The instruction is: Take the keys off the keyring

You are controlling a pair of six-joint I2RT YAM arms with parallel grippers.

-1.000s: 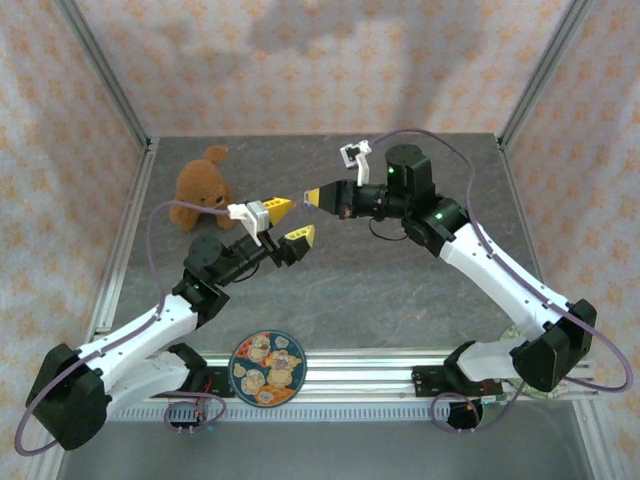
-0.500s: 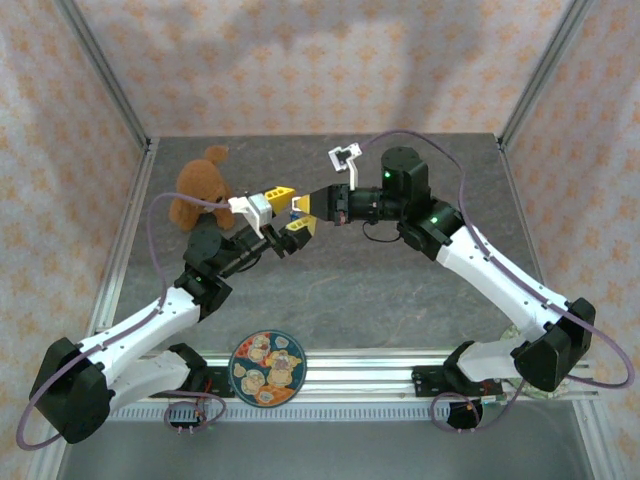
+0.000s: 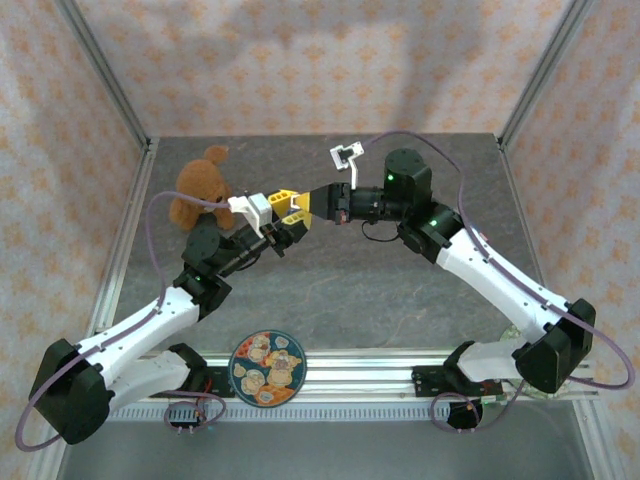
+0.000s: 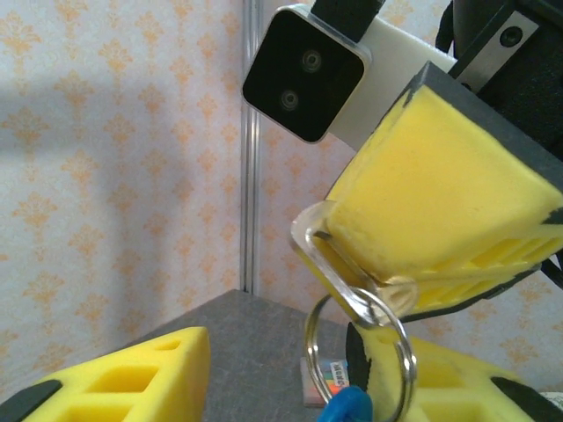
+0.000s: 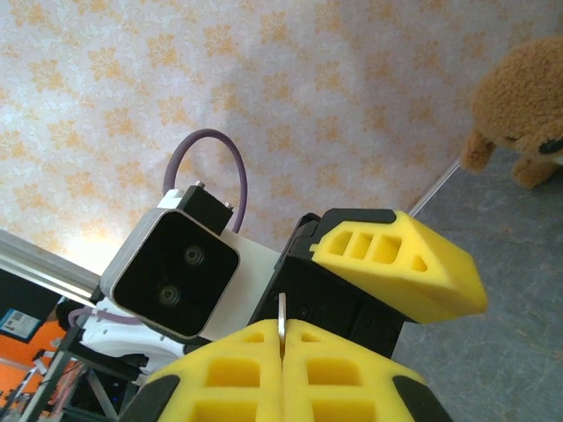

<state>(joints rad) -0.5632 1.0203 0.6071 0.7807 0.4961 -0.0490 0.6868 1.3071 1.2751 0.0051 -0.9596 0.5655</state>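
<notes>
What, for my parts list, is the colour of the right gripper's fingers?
The fingers are yellow; the right wrist view shows them best.

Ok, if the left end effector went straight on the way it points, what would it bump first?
Most likely the keyring dangling from the shut right end effector, just ahead of the left end effector; depth is hard to judge.

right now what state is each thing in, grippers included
left gripper, open, jaws apart close by the dangling ring
right gripper, shut on the keyring
keyring, held up off the table, its metal ring hanging from the pinched clear loop
teddy bear, on the table at the far left, untouched
plate, lying flat at the near edge, untouched
</notes>
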